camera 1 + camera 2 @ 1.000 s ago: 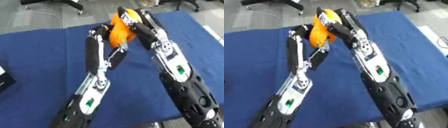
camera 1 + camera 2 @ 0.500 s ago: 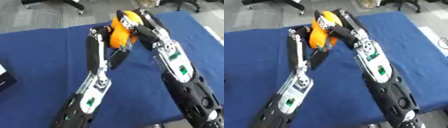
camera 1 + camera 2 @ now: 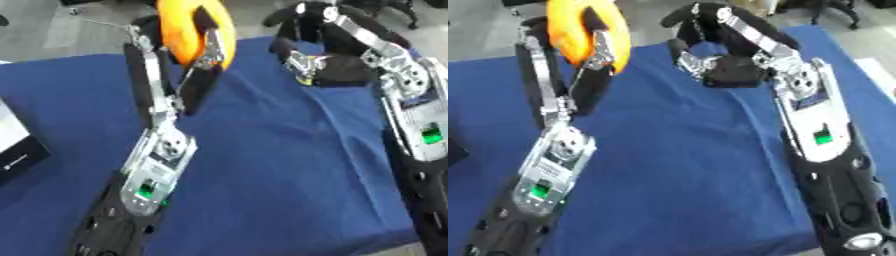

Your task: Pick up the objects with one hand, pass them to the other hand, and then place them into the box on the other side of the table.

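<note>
An orange rounded object [image 3: 179, 25] is held high above the far part of the blue table [image 3: 280, 165]. My left hand [image 3: 206, 47] is shut on it, dark fingers wrapped over its front. My right hand [image 3: 724, 60] hangs to the right of the object, clear of it, with its fingers arched but relaxed and nothing between them. A black and white box [image 3: 16, 145] shows at the left edge of the left eye view, partly cut off.
Blue cloth covers the whole table. Grey floor and chair bases [image 3: 833, 10] lie beyond the far edge. My two forearms reach over the left and right sides of the table, with bare cloth between them.
Both hands were together on the orange object. My right hand has let go and drawn away to the right, and the left hand alone now holds the object.
</note>
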### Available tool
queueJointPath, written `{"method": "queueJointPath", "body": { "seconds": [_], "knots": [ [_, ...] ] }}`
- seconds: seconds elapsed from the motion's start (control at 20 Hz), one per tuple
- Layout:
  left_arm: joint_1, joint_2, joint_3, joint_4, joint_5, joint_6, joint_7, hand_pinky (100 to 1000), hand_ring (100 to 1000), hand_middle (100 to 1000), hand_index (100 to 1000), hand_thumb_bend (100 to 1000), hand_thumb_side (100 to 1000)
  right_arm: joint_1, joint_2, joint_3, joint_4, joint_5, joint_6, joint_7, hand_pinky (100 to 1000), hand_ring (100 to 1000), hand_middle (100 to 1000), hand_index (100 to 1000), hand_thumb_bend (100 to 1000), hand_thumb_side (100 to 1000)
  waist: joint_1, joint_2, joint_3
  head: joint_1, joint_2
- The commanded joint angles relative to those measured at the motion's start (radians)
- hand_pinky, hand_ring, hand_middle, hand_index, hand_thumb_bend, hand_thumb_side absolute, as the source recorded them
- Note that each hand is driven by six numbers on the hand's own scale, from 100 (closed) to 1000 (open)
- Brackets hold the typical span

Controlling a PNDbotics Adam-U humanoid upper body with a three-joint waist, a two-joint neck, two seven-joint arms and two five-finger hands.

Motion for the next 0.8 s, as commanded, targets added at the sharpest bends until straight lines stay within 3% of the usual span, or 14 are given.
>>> {"method": "queueJointPath", "body": {
  "seconds": [0.05,0.35,0.4,0.45,0.55,0.8],
  "knots": [
    [0.001,0.059,0.043,-0.097,0.049,0.026,0.0,225,178,121,256,100,301,-0.002,-0.039,-0.053,-0.023,0.023,-0.008,-0.01,723,645,521,778,100,444,0.003,-0.006,0.0,0.016,-0.003],
    [0.068,0.181,0.123,-0.215,0.098,0.065,0.001,228,181,122,256,100,278,0.043,-0.066,-0.175,-0.015,0.038,-0.002,-0.102,713,630,501,759,100,479,0.023,-0.014,0.002,0.117,-0.003],
    [0.08,0.203,0.139,-0.221,0.102,0.071,0.007,228,180,123,258,100,275,0.053,-0.072,-0.195,-0.011,0.039,0.0,-0.12,711,628,501,756,100,537,0.026,-0.015,0.002,0.139,-0.003],
    [0.091,0.225,0.154,-0.223,0.1,0.08,0.014,228,180,122,257,100,264,0.063,-0.078,-0.214,-0.007,0.041,0.004,-0.14,710,627,496,754,100,490,0.029,-0.016,0.001,0.161,-0.003],
    [0.109,0.275,0.179,-0.225,0.1,0.093,0.025,226,180,123,259,100,240,0.084,-0.085,-0.243,-0.002,0.044,0.008,-0.171,707,622,490,749,100,504,0.036,-0.018,-0.001,0.205,-0.003],
    [0.149,0.453,0.231,-0.178,0.059,0.191,0.002,227,181,128,271,100,132,0.147,-0.094,-0.28,0.001,0.04,0.013,-0.219,698,613,477,741,100,535,0.06,-0.028,-0.007,0.393,-0.003]
  ]
}}
